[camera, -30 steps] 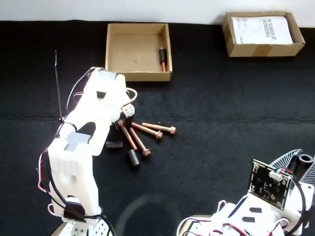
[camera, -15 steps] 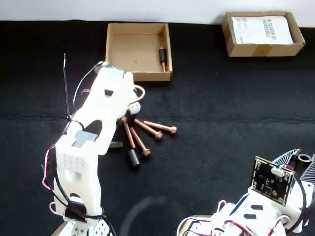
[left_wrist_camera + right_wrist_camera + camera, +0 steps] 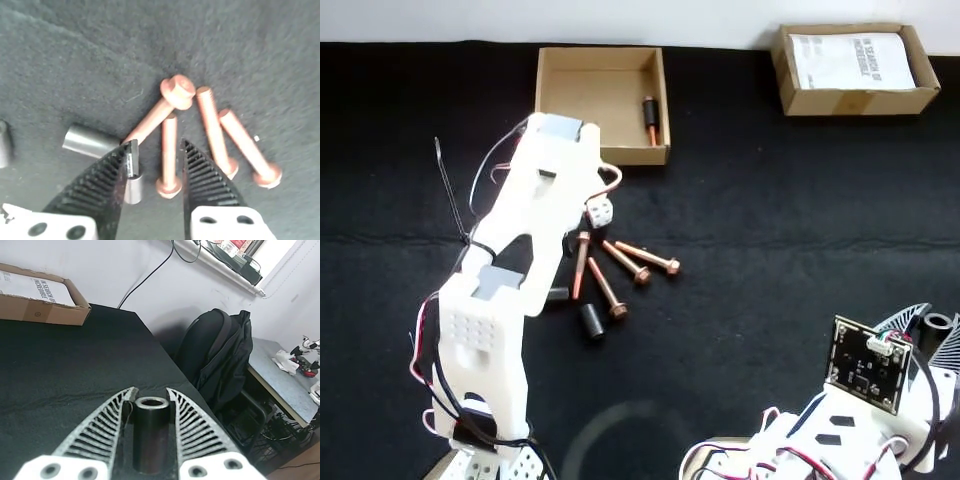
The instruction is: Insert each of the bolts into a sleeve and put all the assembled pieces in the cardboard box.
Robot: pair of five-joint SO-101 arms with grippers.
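Left gripper (image 3: 158,147) low over black mat (image 3: 800,220), jaws spread, one bolt (image 3: 168,150) lying between them; contact with it unclear. More bolts (image 3: 623,260) fanned just right of it, loose sleeves (image 3: 591,321) on near side. Right gripper (image 3: 150,392) at near right, clamped on black sleeve (image 3: 151,432). Cardboard box (image 3: 590,105), far left of centre, holds one assembled piece (image 3: 649,118).

Right gripper (image 3: 151,392) hugging a sleeve (image 3: 151,440)
Dark sleeve sits upright between the ribbed fingers (image 3: 100,432), open end up, above the black table (image 3: 75,365). Cardboard box (image 3: 45,314) with a printed sheet (image 3: 30,287) is way back on the table, and there's a black backpack (image 3: 220,355) on a chair (image 3: 250,405) past the edge.
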